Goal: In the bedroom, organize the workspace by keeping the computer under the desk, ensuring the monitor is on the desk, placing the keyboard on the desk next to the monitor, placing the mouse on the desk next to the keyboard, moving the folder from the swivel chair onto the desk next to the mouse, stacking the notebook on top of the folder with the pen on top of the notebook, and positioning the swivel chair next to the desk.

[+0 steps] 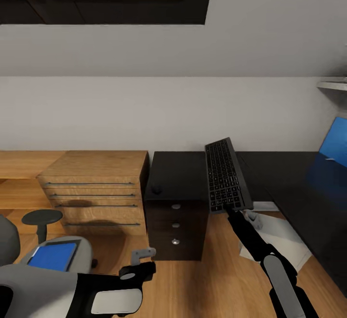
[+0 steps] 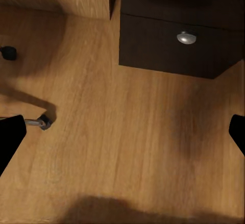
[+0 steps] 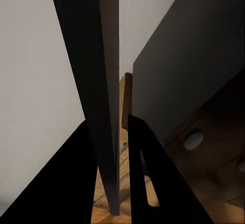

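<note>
Our right gripper (image 1: pixel 234 210) pinches the near short edge of the keyboard (image 1: pixel 226 174), whose slab runs from the claw toward 12 o'clock, lifted and tilted in the air. In the right wrist view the keyboard (image 3: pixel 102 91) shows edge-on, clamped between the dark fingers (image 3: pixel 148 183). At 9 o'clock of it stands the dark drawer cabinet (image 1: pixel 176 202); the black desk (image 1: pixel 299 183) lies at 3 o'clock. Our left gripper (image 1: pixel 142 255) hangs spread over the wooden floor (image 2: pixel 117 132), at 3 o'clock of the swivel chair (image 1: pixel 19 245) bearing the blue folder (image 1: pixel 52 256)

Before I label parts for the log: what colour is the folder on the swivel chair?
Blue; the folder shows best in the head view.
</note>
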### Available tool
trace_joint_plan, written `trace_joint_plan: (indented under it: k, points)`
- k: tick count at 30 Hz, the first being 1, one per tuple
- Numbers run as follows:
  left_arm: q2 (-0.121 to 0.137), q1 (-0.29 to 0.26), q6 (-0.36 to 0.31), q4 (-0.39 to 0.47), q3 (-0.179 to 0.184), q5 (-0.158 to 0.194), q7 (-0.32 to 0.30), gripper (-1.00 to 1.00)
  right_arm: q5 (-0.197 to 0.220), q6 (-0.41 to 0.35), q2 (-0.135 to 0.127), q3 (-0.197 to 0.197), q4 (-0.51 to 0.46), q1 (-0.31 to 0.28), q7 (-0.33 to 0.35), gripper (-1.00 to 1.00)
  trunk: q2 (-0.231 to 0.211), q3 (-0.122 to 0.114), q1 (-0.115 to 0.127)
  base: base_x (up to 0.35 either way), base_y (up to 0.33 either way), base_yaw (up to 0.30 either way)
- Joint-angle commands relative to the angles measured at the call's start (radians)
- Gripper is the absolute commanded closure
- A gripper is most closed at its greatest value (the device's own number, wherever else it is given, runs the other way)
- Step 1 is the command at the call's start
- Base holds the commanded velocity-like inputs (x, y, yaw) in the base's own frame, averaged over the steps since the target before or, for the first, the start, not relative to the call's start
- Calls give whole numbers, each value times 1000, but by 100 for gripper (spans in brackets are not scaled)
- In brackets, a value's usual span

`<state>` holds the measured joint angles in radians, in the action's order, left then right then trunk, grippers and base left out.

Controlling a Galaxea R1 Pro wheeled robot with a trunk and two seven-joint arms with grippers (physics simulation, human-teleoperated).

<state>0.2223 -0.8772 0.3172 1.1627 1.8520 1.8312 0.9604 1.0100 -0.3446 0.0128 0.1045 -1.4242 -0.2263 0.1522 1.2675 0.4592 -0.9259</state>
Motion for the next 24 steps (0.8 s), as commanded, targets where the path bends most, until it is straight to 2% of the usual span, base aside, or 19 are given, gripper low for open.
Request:
trace_joint_plan:
  k: [1,14,19,24]
  points:
    - [0,-2,5,2,3,5,1,-100,9,-8,1,3,0,-1,6,100,-6,-2,4,-271,-220,0]
    - [1,-2,6,2,3,5,0,-100,9,-8,1,3,2,-1,6,100,-97,-43,54,-279,-199,0]
    - [3,-2,8,2,1,6,0,-100,9,-8,1,3,3,-1,6,100,-132,-60,73,-331,-44,0]
    - [3,-2,8,2,1,6,0,-100,9,-8,1,3,4,-1,6,100,-132,-66,73,-265,-5,0]
